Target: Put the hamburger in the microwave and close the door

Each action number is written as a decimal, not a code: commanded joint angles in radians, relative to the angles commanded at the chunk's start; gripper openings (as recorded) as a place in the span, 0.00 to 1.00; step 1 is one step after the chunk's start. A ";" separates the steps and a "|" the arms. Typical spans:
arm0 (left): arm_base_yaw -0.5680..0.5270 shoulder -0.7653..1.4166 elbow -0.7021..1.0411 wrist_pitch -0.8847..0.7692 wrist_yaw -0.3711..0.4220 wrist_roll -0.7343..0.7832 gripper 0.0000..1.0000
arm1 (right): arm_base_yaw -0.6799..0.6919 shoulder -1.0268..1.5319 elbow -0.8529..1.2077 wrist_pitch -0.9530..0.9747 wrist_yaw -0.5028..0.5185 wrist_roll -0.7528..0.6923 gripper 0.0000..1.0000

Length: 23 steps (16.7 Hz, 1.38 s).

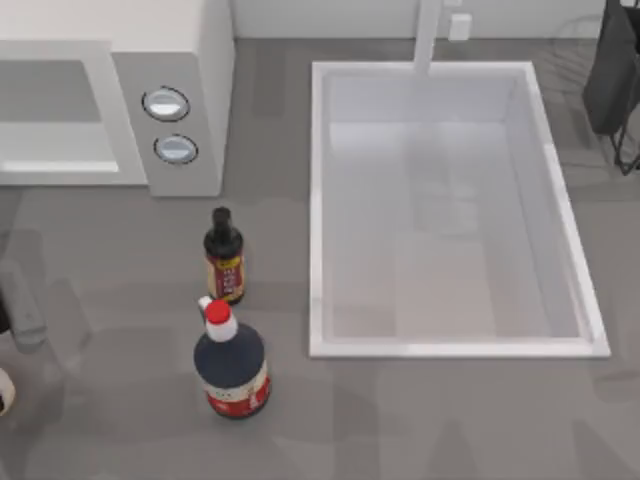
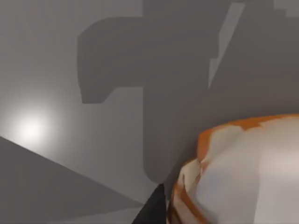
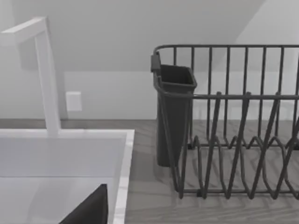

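The microwave point(image 1: 180, 60) stands at the back left of the table, its two silver knobs facing the camera and its cavity point(image 1: 55, 115) showing open beside them. The door is out of view. In the left wrist view the hamburger point(image 2: 243, 172) looms close, tan-orange with pale filling. One dark finger point(image 2: 152, 210) of my left gripper presses against its side, above the grey table. In the top view a sliver of the left arm point(image 1: 3, 312) and a pale bit of the hamburger point(image 1: 3, 392) sit at the left edge. My right gripper point(image 3: 88, 210) is parked by the sink.
A small dark bottle point(image 1: 224, 255) and a big dark bottle with a red-and-white cap point(image 1: 231, 365) stand in front of the microwave. The white sink point(image 1: 318, 200) with its faucet point(image 1: 428, 35) takes up the middle. A dark dish rack point(image 3: 233, 130) stands at the back right.
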 joint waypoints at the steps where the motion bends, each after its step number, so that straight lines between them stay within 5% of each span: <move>1: 0.000 -0.008 0.018 -0.024 0.000 0.001 0.00 | 0.000 0.000 0.000 0.000 0.000 0.000 1.00; 11: -0.005 -0.165 0.253 -0.420 0.000 -0.008 0.00 | 0.000 0.000 0.000 0.000 0.000 0.000 1.00; 18: -0.002 -0.139 0.257 -0.359 0.007 -0.044 0.00 | 0.000 0.000 0.000 0.000 0.000 0.000 1.00; 23: 0.000 -0.021 0.266 -0.063 0.040 -0.209 0.00 | 0.000 0.000 0.000 0.000 0.000 0.000 1.00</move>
